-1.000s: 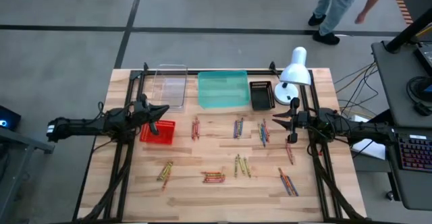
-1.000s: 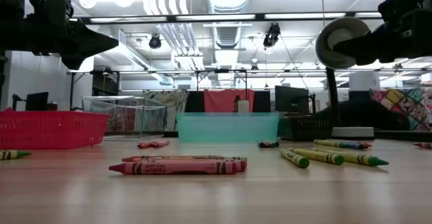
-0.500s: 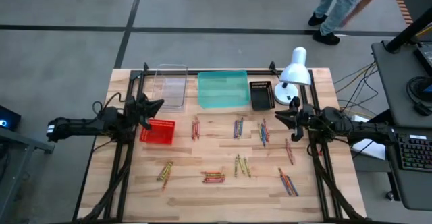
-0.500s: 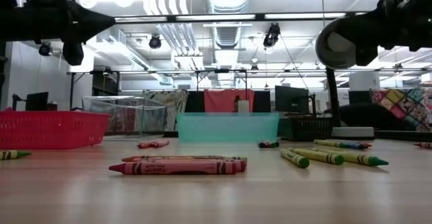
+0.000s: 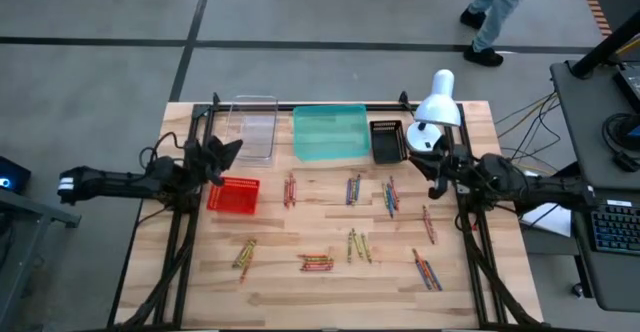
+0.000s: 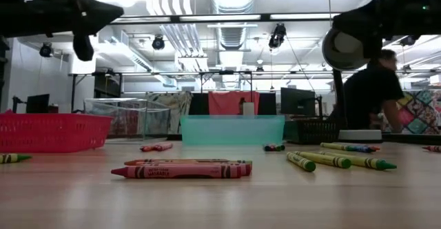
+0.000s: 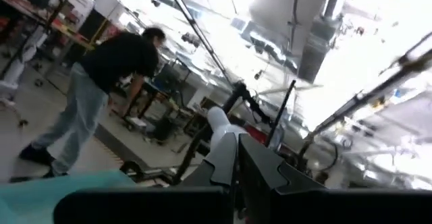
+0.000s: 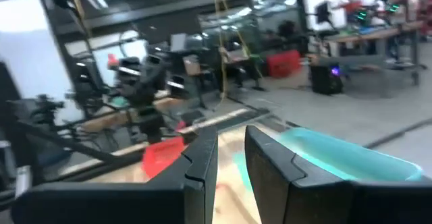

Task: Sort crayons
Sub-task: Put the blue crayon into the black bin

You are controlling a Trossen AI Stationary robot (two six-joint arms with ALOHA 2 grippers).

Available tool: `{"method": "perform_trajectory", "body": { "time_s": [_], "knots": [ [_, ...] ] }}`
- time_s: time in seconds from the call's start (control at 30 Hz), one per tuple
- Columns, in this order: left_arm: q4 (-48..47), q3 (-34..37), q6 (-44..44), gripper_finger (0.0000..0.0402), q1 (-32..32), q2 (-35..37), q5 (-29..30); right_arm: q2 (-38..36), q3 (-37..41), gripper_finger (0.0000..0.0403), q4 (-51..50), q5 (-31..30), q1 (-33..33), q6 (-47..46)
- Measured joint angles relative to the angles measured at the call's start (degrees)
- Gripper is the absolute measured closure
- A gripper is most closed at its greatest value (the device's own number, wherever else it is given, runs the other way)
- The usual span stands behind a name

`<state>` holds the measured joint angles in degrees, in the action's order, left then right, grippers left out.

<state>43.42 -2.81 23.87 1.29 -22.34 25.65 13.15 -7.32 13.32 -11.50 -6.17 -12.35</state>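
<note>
Crayons (image 5: pixel 355 244), in about eight small clusters, lie loose on the wooden table (image 5: pixel 270 272) in front of the row of containers: clear bin (image 5: pixel 252 127), teal tray (image 5: pixel 331 132), black tray (image 5: pixel 386 140) and red mesh basket (image 5: pixel 233 195). None appears to be sorted yet, though the bins' insides are hard to read. Left gripper (image 5: pixel 226 152) hovers raised at the table's left edge, just behind the red mesh basket; the left wrist view shows its fingers close together on nothing. Right gripper (image 5: pixel 427 154) hovers raised at the right edge beside the white desk lamp (image 5: pixel 437 102); the right wrist view shows a narrow gap between its fingers, which hold nothing. Nearest stock to the right gripper: the blue-and-red cluster (image 5: pixel 390 196) just inward of it and toward the front edge, long axes running roughly front to back, and the reddish pair (image 5: pixel 429 222) farther toward the front edge. Nearest to the left gripper: the red cluster (image 5: pixel 290 188), beyond the basket toward the table's middle, same front-to-back lie. The right arm judged the better placed for a first pick. Change since a second ago: both grippers have drawn back toward the table's rear edge and swung upward, so that both wrist cameras look out into the room; a person (image 6: pixel 372 94) now stands behind the table in the low view; crayons unmoved.
</note>
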Motion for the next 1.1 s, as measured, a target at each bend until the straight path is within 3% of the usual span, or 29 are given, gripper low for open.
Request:
{"method": "perform_trajectory", "body": {
  "time_s": [0.23,0.4,0.47,0.57,0.63,0.7,0.83,1.1],
  "knots": [
    [0.02,-4.95,8.24,0.0402,-0.70,-13.83,-2.37,9.66,-4.95,0.0335,-5.46,-0.09,0.00,-11.10],
    [-3.78,-9.46,4.64,0.0402,-0.84,-21.54,-3.38,15.52,-8.41,0.0335,-17.20,0.40,0.02,-22.90],
    [-8.63,-11.55,1.85,0.0402,-0.97,-24.09,-5.41,17.68,-9.48,0.0335,-22.04,2.86,0.02,-27.94],
    [-16.15,-14.86,-0.68,0.0402,-2.91,-27.52,-9.44,21.05,-11.27,0.0335,-29.04,13.24,0.11,-41.20],
    [-19.08,-16.97,-0.61,0.0402,-4.89,-29.82,-8.61,23.25,-11.99,0.0335,-32.38,19.00,1.14,-47.89],
    [-19.51,-19.60,0.70,0.0402,-6.74,-31.68,-6.45,25.12,-12.74,0.0335,-34.97,20.01,2.42,-53.69],
    [-22.92,-25.86,0.86,0.0402,-10.28,-34.89,-5.50,28.24,-15.78,0.0335,-40.31,20.75,3.31,-56.19],
    [-40.92,-37.37,0.37,0.0402,-15.13,-40.81,-0.34,33.03,-22.90,0.0335,-54.91,16.42,3.80,-52.85]
  ]
}}
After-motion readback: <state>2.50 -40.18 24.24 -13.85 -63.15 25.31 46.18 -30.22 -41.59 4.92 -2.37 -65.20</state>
